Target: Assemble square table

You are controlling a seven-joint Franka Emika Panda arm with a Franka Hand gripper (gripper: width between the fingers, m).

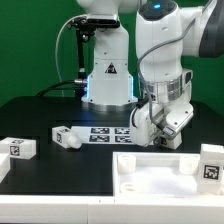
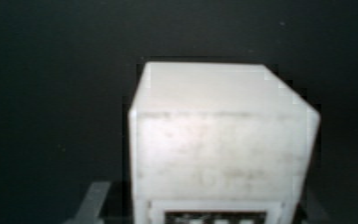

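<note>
My gripper [image 1: 163, 133] is shut on a white block leg [image 1: 141, 121] and holds it resting on the black table, behind the tabletop. In the wrist view the leg [image 2: 220, 120] fills the middle, between the gripper [image 2: 215, 205] jaws, with a tag at its near end; one dark finger [image 2: 98, 200] shows beside it. The white square tabletop [image 1: 160, 178] with its raised rim lies at the front, toward the exterior view's right. Three more legs lie loose: one at the far left [image 1: 18, 148], one nearer the middle [image 1: 68, 137], one standing at the right edge [image 1: 210, 162].
The marker board [image 1: 105, 133] lies flat on the table in front of the arm's white base [image 1: 108, 78]. A black cable [image 1: 68, 60] hangs beside the base. The green wall stands behind.
</note>
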